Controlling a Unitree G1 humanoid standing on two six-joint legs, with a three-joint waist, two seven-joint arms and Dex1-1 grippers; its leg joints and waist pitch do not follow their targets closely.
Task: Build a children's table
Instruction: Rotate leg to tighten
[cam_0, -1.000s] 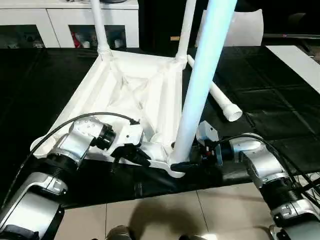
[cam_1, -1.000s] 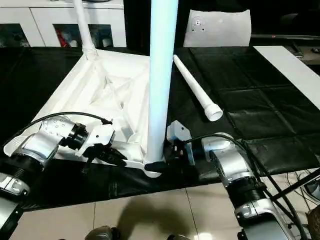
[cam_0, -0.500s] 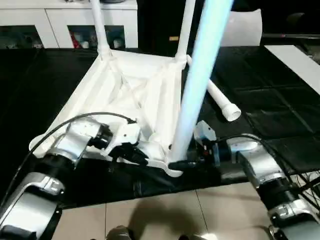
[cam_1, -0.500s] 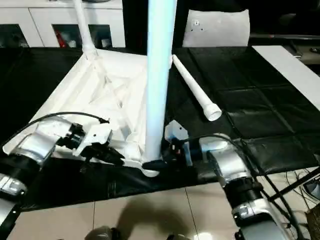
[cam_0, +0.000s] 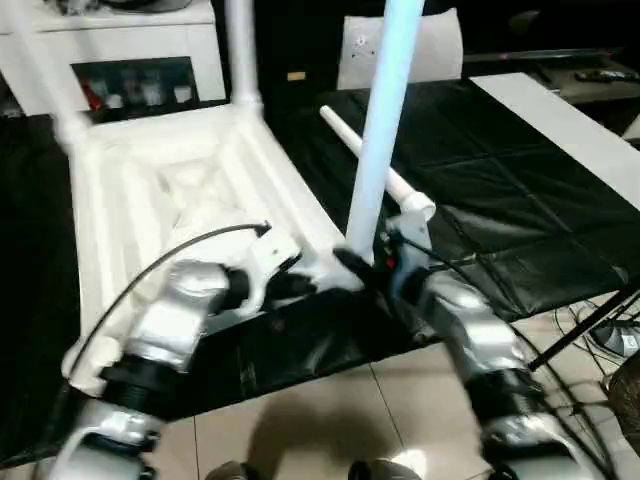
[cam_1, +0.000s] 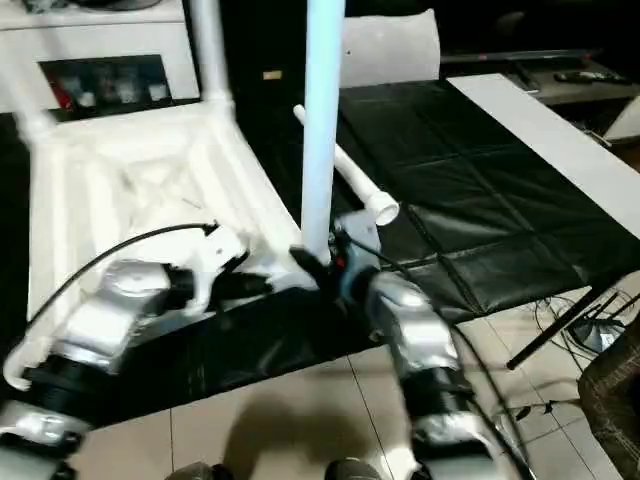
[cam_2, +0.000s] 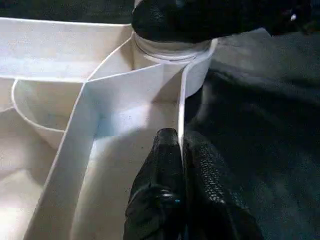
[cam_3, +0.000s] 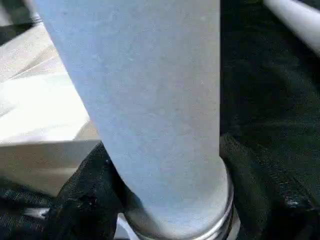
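The white tabletop (cam_0: 110, 200) lies underside up on the black mat. Two legs (cam_0: 240, 50) stand in its far corner sockets. A third leg (cam_0: 385, 110) stands upright in the near right corner socket (cam_2: 200, 70). My right gripper (cam_0: 352, 265) is shut around this leg's base, with a black finger (cam_3: 85, 200) on each side of the leg (cam_3: 150, 100). My left gripper (cam_0: 300, 285) is shut on the tabletop's near rim, and its fingers (cam_2: 165, 170) pinch the thin wall just short of that socket. Another leg (cam_0: 408, 195) lies loose on the mat to the right.
A white cabinet (cam_0: 130, 60) stands behind the mat. A flat white bag (cam_0: 440, 45) leans at the back. A long white board strip (cam_0: 560, 120) lies along the right. Tiled floor (cam_0: 300, 420) runs along the mat's near edge, with cables (cam_0: 600, 330) at the right.
The whole picture has swung, so the camera has moved. Both grippers keep their holds, the left on the rim and the right around the upright leg's base.
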